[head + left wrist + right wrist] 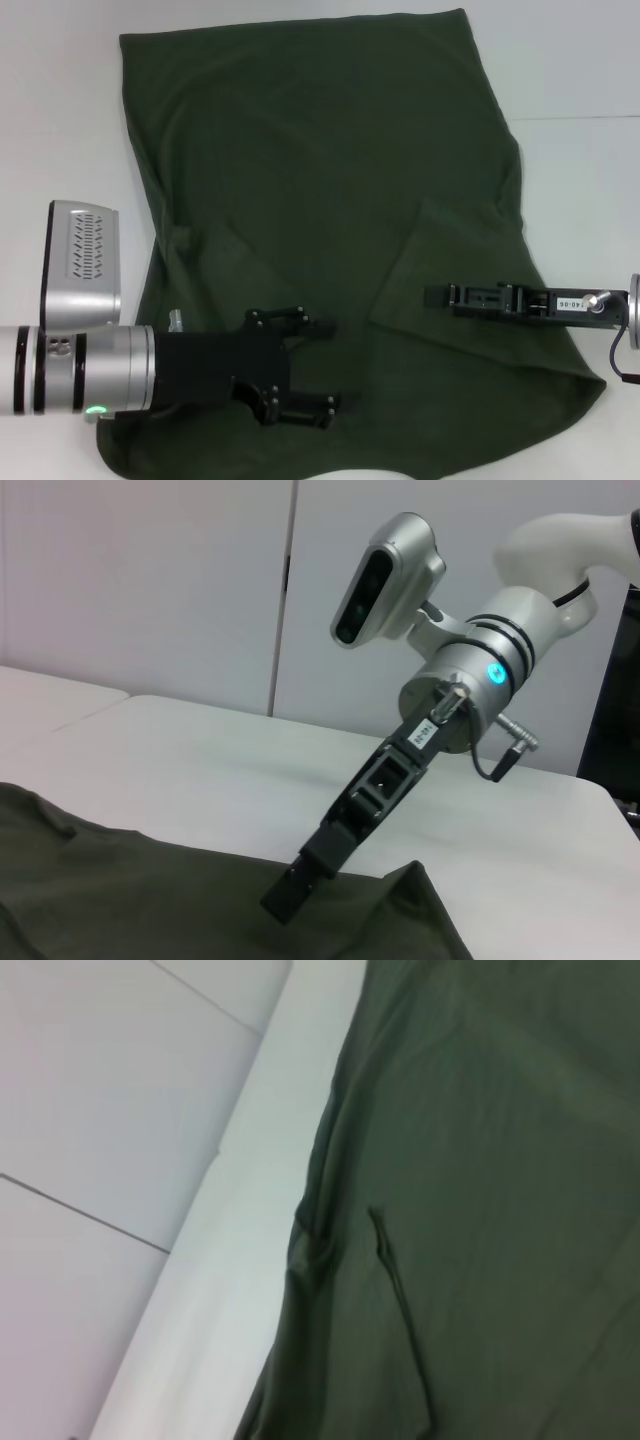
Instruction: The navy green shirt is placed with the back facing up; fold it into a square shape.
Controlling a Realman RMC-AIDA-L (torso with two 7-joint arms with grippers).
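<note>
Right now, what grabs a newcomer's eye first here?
The large dark olive-green fabric shirt spread plain side up across the white table. Over its near edge, the black left gripper hangs with fingers apart; the right gripper reaches in over a folded-over flap on the right.

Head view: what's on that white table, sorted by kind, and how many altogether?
Shirts: 1, the navy green shirt, spread on the table.
Grippers: 2, the left gripper open, the right gripper, both over the shirt.
Total: 3.

The left gripper (325, 368) reaches inward with jaws spread, while the right gripper (432, 295) stretches toward it, angled down.
</note>
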